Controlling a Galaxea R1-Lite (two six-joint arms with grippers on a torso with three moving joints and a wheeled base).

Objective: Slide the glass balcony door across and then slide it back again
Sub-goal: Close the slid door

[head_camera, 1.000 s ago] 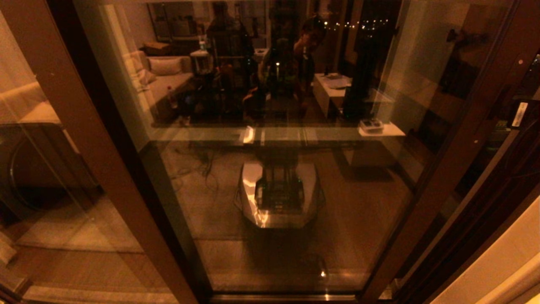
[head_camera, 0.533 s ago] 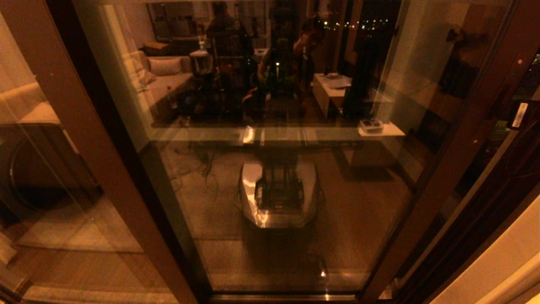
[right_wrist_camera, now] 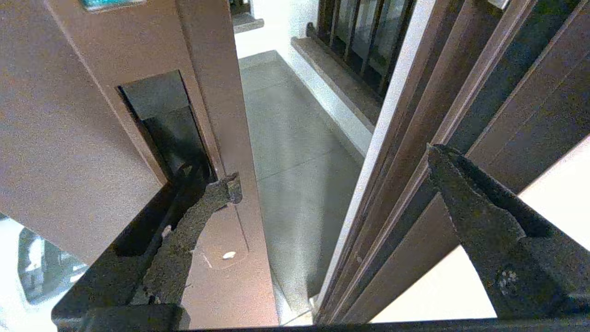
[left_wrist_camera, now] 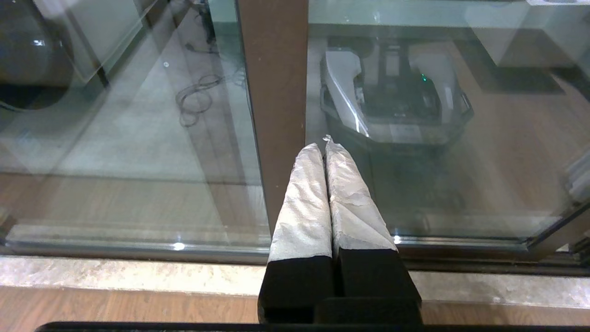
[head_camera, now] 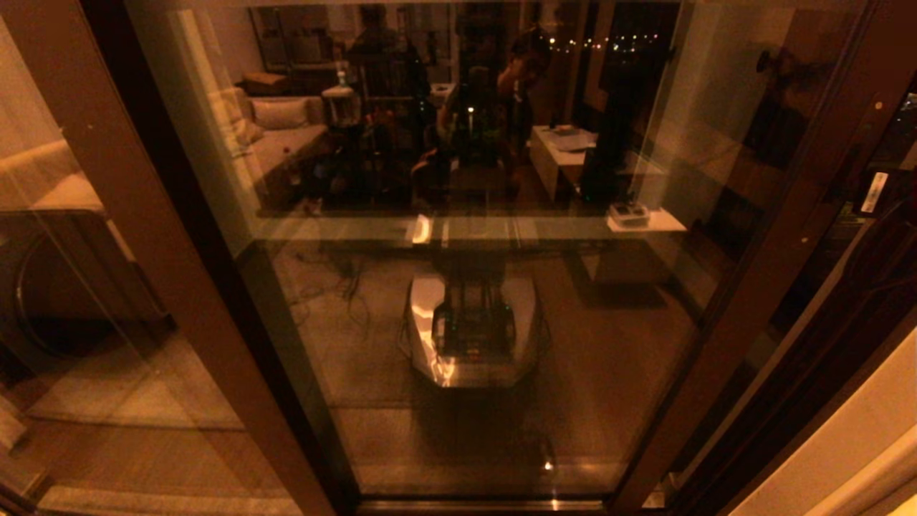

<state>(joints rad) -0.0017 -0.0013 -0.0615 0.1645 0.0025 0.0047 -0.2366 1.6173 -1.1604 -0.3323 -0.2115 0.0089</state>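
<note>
The glass balcony door (head_camera: 609, 344) fills the head view, a reflective pane in a dark brown frame with its right stile (head_camera: 759, 287) slanting down. In the right wrist view my right gripper (right_wrist_camera: 332, 166) is open. One of its fingers (right_wrist_camera: 203, 203) is hooked into the door's dark recessed handle (right_wrist_camera: 161, 115) on the stile (right_wrist_camera: 69, 115), and the other finger (right_wrist_camera: 465, 203) hangs near the door jamb (right_wrist_camera: 415, 152). A narrow gap between stile and jamb shows the balcony floor (right_wrist_camera: 295, 152). My left gripper (left_wrist_camera: 324, 144) is shut on nothing, parked low.
The fixed panel's wider, lighter-brown post (head_camera: 143, 215) stands on the left, and my left gripper points at its foot (left_wrist_camera: 274, 92). A black barred window is set in the balcony's far wall. A stone sill (left_wrist_camera: 115, 274) and the floor track run below the glass.
The door's right stile has shifted slightly to the left, and the dark gap beside the jamb has widened a little. The left gripper's earlier position is not shown.
</note>
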